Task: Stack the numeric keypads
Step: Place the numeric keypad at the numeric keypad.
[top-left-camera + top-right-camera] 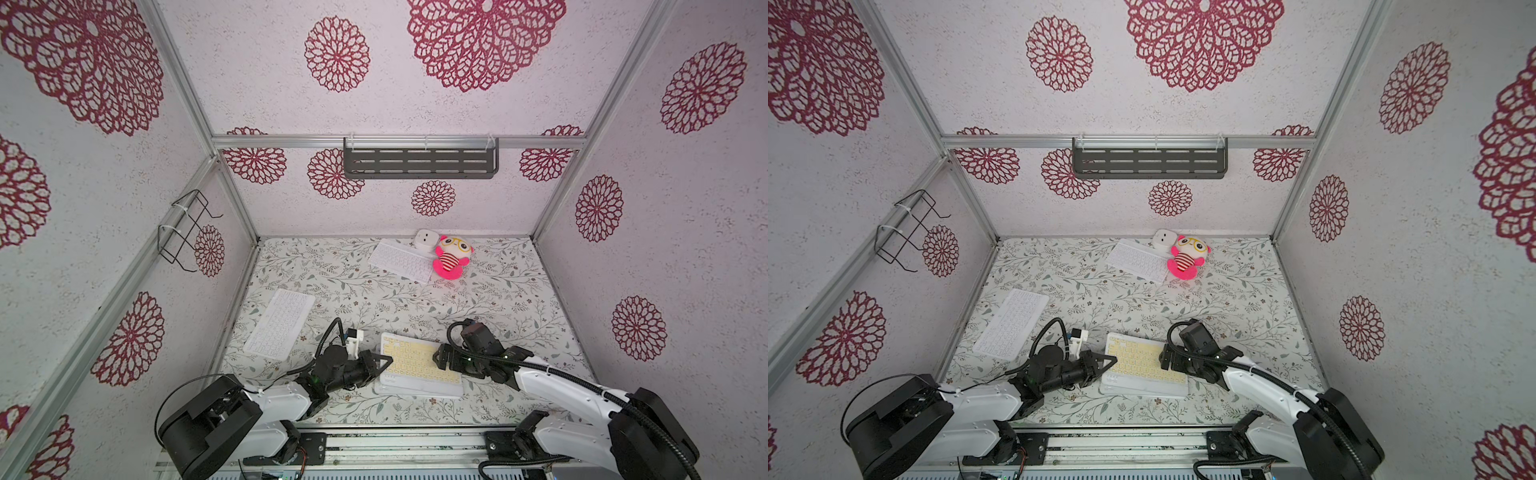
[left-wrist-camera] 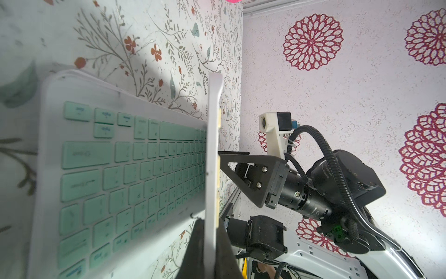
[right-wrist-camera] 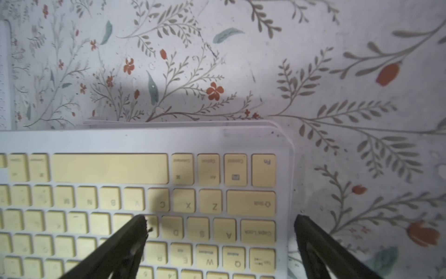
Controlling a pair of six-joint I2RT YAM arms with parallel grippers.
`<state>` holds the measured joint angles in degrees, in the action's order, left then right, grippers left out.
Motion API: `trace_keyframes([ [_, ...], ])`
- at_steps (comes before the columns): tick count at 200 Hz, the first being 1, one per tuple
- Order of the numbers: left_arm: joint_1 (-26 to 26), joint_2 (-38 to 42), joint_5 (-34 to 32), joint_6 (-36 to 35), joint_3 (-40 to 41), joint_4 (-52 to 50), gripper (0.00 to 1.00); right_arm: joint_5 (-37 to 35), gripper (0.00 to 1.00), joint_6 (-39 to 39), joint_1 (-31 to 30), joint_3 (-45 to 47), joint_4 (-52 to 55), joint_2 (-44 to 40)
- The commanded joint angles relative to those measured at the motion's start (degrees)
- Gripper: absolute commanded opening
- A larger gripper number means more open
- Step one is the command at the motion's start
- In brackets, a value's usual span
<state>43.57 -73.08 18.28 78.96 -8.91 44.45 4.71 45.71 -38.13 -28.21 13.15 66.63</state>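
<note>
Your left jaws shut on yellow keypad (image 1: 415, 359) edge — it sits tilted over green keypad (image 2: 120, 181) at 6 o'clock of table (image 1: 353, 299). Your right jaws wide open astride its 3 o'clock end, gripping nothing.

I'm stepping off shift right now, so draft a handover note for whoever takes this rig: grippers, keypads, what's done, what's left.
Left gripper: shut on the left-arm end of the yellow-keyed keypad, holding it slightly off the stack at front centre.
Right gripper: open over that keypad's other end, holding nothing.
Stack: mint-green keypad directly below, with at least one more frame edge under it.
Done: yellow-keyed keypad is over the stack, not yet released.
Left: set it flush, then add the white keypad at the left and the white keypad at the back, beside the pink plush toy.
</note>
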Motion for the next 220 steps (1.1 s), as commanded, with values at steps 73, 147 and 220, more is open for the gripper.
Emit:
trace_keyframes([
  [73, 0.7, 6.54, -2.39, -5.64, -4.17, -18.44, 0.69, -3.08, 0.99, 1.67, -1.86, -1.0, -0.56, 2.14],
  [147, 0.64, 9.68, -6.5, -7.74, -5.35, -26.19, 0.97, -3.02, 0.99, 2.17, -2.47, -1.83, -1.02, 3.26],
  [220, 0.97, 10.33, -11.76, -11.55, -12.13, -46.8, 0.99, -4.03, 0.99, 2.89, -2.92, -2.02, -0.52, 3.47],
])
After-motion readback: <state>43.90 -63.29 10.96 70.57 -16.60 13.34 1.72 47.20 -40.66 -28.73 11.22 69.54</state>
